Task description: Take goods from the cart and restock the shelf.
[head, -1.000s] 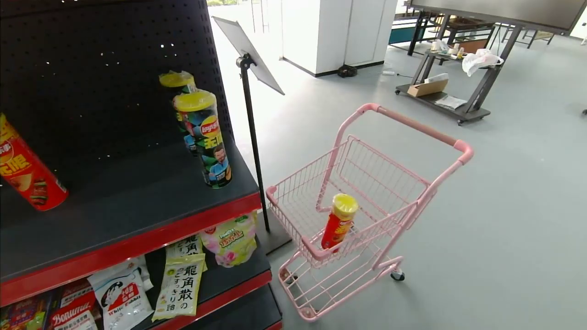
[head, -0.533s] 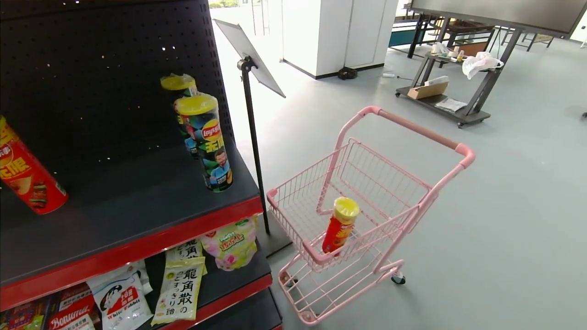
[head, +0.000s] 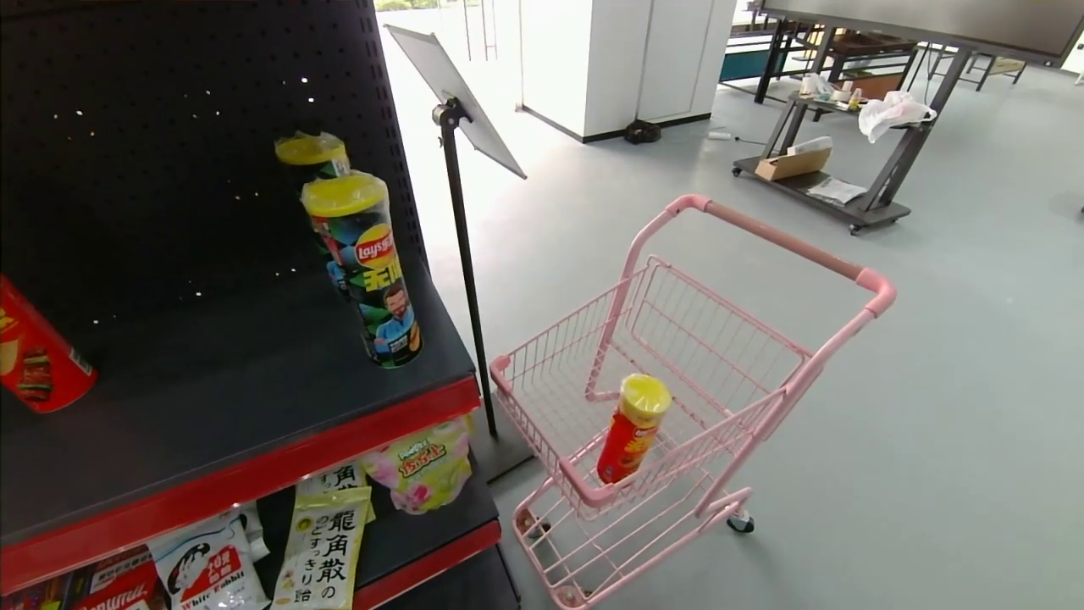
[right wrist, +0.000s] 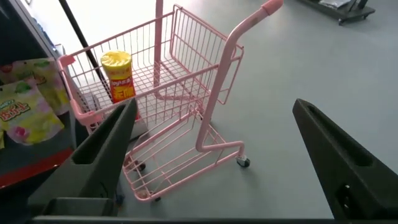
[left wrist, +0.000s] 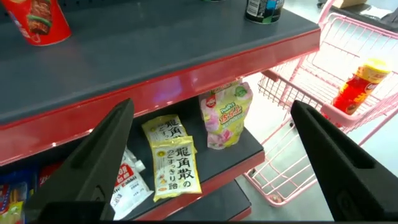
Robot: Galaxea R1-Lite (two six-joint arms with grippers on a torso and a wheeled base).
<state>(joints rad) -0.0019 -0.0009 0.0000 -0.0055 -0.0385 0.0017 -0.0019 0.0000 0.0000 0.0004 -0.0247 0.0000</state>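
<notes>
A red chip can with a yellow lid (head: 631,428) stands upright in the pink cart's basket (head: 720,339), to the right of the black shelf. The shelf's upper board (head: 212,381) carries two dark green-and-black cans with yellow lids (head: 364,271), one behind the other, at its right end. A red can (head: 34,360) stands at its left end. My left gripper (left wrist: 211,104) hangs open in front of the shelf's red edge (left wrist: 161,87), holding nothing. My right gripper (right wrist: 214,102) is open above the floor beside the cart (right wrist: 205,74), with the red can (right wrist: 119,74) ahead of it.
Snack bags (head: 326,542) hang and lie on the lower shelf. A black sign stand (head: 464,254) rises between shelf and cart, its base plate by the cart's front. A wheeled rack (head: 847,144) stands far back right. Open grey floor lies right of the cart.
The whole head picture has shifted a little, so the camera moved. Shelf, cans and cart keep their places relative to one another.
</notes>
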